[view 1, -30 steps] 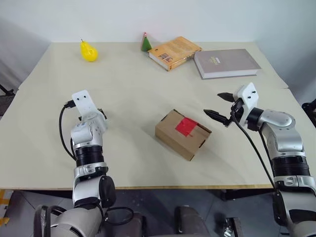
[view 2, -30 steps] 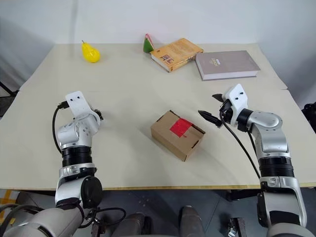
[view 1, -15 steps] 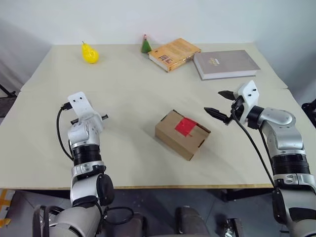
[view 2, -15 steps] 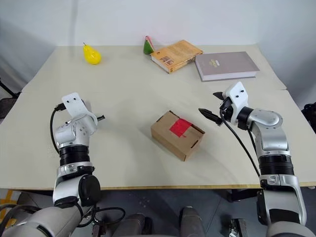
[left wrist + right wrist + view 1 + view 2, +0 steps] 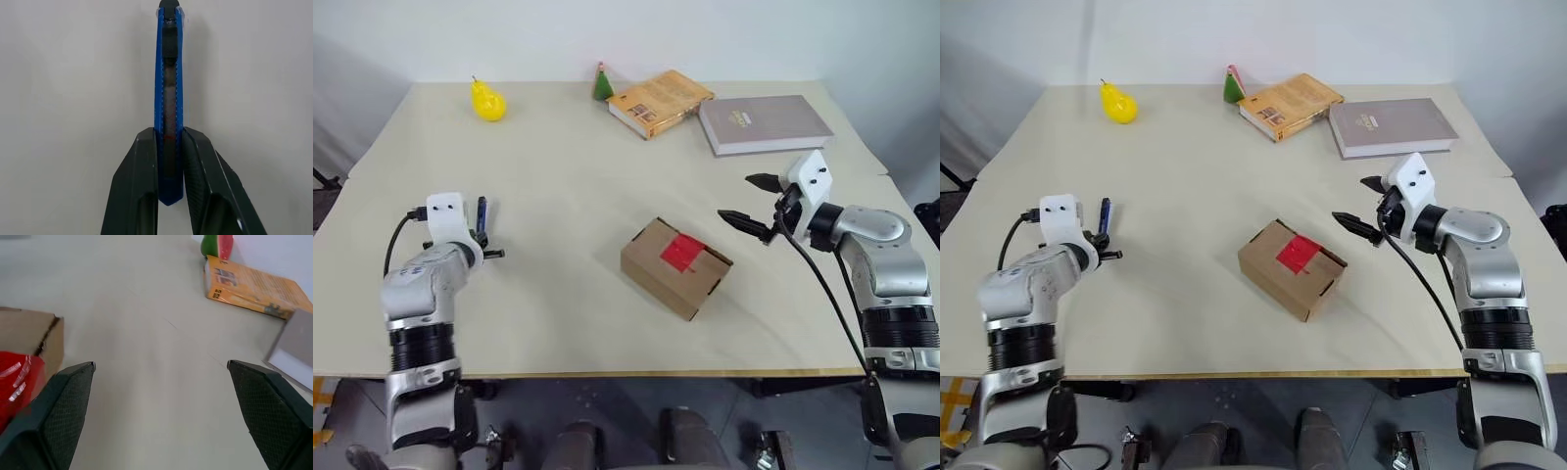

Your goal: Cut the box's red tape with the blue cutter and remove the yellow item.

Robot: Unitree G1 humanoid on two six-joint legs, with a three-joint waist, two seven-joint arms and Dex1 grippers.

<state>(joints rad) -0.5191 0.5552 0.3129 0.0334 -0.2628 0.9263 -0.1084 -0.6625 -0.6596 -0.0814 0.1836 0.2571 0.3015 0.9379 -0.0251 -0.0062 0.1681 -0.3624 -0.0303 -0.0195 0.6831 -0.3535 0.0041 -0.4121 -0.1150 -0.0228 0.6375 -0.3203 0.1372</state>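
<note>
Now the left gripper has lifted the blue cutter.

Left claw now swung outward, blue cutter clamped between its fingers.

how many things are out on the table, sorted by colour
yellow: 1, the pear
green and red: 1, the small cone-shaped item
orange: 1, the orange book
grey: 1, the grey book
brown: 1, the box, with red tape on top
blue: 1, the blue cutter, held in the left gripper
total: 6
</note>
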